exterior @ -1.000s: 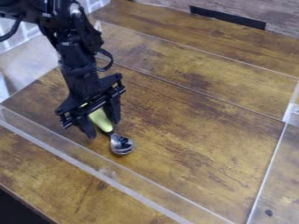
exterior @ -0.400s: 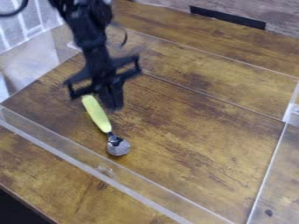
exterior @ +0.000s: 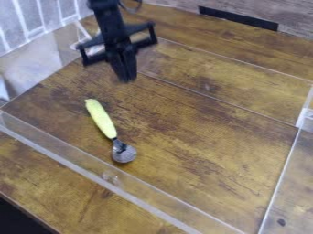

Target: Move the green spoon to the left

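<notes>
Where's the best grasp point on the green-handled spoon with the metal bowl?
Probably mid-handle on the thick yellow-green plastic handle, from straight above. The green-handled metal spoon lies flat on the wooden table, so pinch across the handle's width; the shiny bowl looks low and slippery.

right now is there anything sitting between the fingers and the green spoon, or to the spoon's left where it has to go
Nothing visible. The gripper is shut and empty, raised above the wooden table, and only bare wood shows between it and the green spoon. Left of the spoon the wood is also bare up to the clear wall of the enclosure.
</notes>
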Robot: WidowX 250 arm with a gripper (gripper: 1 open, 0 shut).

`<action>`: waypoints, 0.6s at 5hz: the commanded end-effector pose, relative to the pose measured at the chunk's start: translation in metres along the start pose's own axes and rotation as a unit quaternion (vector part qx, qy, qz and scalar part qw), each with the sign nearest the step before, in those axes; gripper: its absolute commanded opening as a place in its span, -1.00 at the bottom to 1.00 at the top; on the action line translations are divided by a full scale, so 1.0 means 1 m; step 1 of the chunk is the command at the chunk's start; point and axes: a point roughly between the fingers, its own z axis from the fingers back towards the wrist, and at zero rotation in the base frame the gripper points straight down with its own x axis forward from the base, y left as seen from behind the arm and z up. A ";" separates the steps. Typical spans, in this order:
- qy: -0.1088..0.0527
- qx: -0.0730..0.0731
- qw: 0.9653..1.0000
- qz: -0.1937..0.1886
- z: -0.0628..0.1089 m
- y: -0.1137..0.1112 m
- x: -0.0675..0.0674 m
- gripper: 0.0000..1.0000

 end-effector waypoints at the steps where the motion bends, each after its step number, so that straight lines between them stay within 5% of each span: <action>1: -0.035 -0.009 0.999 0.003 0.009 0.000 -0.016 -1.00; 3: -0.018 -0.017 0.997 -0.073 0.014 -0.039 -0.018 -1.00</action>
